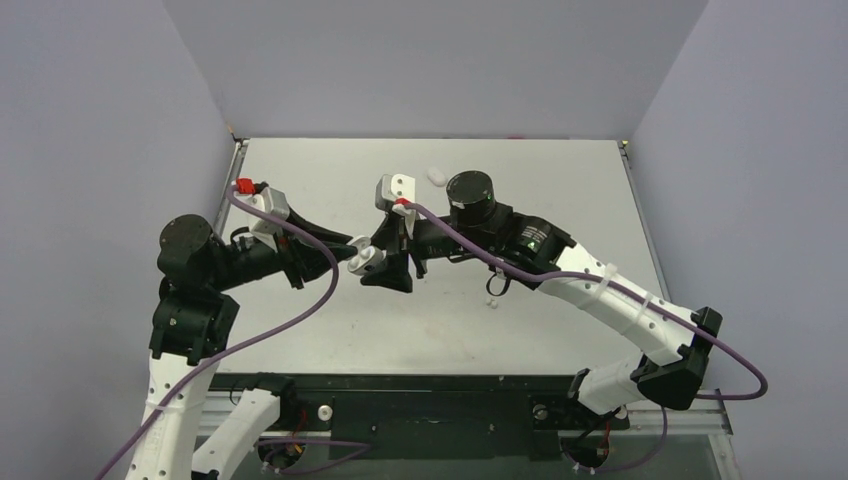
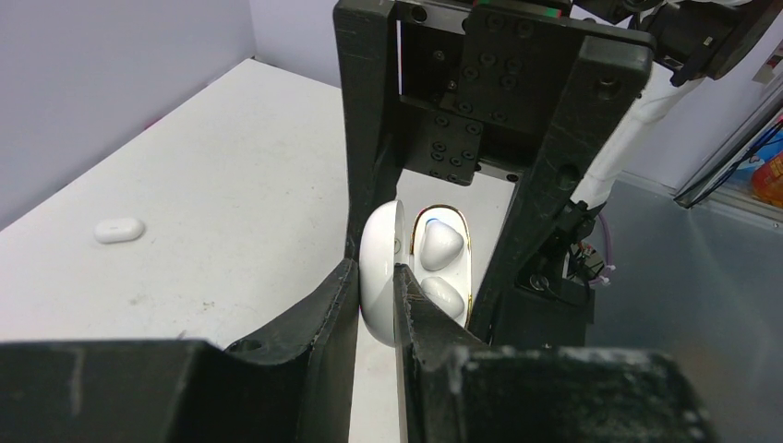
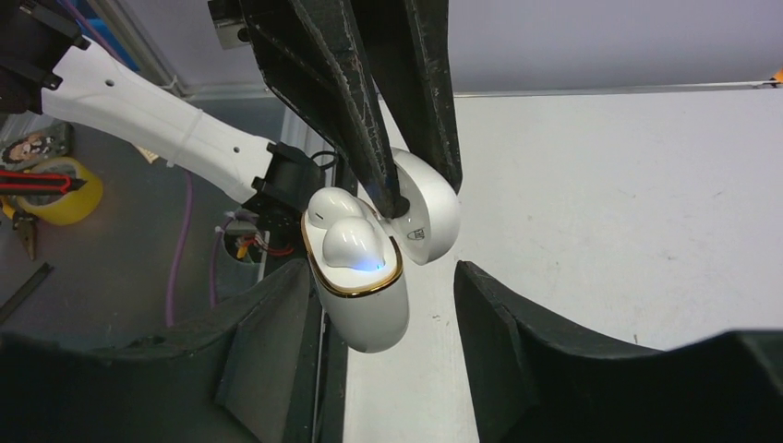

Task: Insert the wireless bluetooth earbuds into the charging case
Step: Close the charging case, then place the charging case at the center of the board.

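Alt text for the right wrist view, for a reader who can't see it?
The left gripper pinches the lid of an open white charging case; two earbuds sit inside, one glowing blue. The right gripper stands open, a finger on either side of the case body.

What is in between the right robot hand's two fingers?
The open charging case, both earbuds seated inside, hangs between the fingers of the right gripper, in the right wrist view.

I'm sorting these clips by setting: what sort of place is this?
Probably a robotics lab test cell: a white table boxed in by plain panels, the left arm and right arm bolted at its near edge, and a yellow tape roll lying beside it.
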You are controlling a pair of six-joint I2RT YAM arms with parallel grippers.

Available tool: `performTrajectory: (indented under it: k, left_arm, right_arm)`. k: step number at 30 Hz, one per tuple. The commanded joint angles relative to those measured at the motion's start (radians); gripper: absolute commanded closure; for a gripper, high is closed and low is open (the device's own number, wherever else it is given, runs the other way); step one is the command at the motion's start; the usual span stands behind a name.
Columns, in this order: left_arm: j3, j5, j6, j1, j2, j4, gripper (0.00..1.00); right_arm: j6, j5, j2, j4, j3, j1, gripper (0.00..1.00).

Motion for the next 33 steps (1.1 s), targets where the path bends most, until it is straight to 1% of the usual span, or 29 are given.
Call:
performTrajectory:
  k: [1, 2, 4, 5, 6, 7, 9, 13, 15, 19, 25, 28, 33]
  left_arm:
    - [0.034, 0.022, 0.015, -0.005, -0.008, 0.022, 1.0]
    - [0.034, 0.022, 0.014, -0.005, -0.009, 0.021, 1.0]
    - [0.035, 0.021, 0.009, -0.006, -0.008, 0.024, 1.0]
    - [0.034, 0.021, 0.007, -0.005, -0.009, 0.026, 1.0]
    - [0.033, 0.02, 0.006, -0.005, -0.01, 0.027, 1.0]
    - [0.034, 0.019, 0.006, -0.005, -0.012, 0.027, 1.0]
    - [0.032, 0.017, 0.011, -0.006, -0.014, 0.024, 1.0]
    - [0.032, -0.003, 0.009, -0.005, -0.029, 0.028, 1.0]
    - [0.033, -0.013, -0.001, -0.005, -0.038, 0.042, 0.88]
    - [0.038, -0.016, -0.024, -0.005, -0.049, 0.066, 0.76]
    - [0.049, -0.022, -0.046, -0.004, -0.055, 0.088, 0.72]
    - [0.049, -0.02, -0.056, -0.004, -0.057, 0.1, 0.72]
    - [0.044, -0.089, -0.048, -0.003, -0.06, 0.083, 0.71]
  right_arm:
    - [0.04, -0.035, 0.018, 0.052, 0.053, 0.005, 0.5]
    - [0.041, -0.038, 0.021, 0.051, 0.06, 0.005, 0.53]
    - [0.041, -0.043, 0.029, 0.052, 0.069, 0.006, 0.61]
    - [0.041, -0.046, 0.033, 0.052, 0.072, 0.006, 0.7]
    - [0.041, -0.05, 0.034, 0.051, 0.073, 0.005, 0.77]
    - [0.054, -0.051, 0.035, 0.052, 0.074, 0.006, 0.89]
    - [0.069, -0.05, 0.033, 0.052, 0.069, 0.005, 1.0]
    - [0.073, 0.003, 0.012, 0.054, 0.033, -0.004, 1.0]
    - [0.082, 0.04, 0.004, 0.055, 0.015, -0.02, 1.0]
    - [0.149, 0.05, -0.009, 0.113, -0.021, -0.072, 1.0]
    - [0.171, 0.1, -0.014, 0.147, -0.044, -0.096, 1.0]
    - [0.172, 0.099, -0.009, 0.151, -0.043, -0.097, 1.0]
    - [0.182, 0.103, -0.02, 0.154, -0.049, -0.108, 1.0]
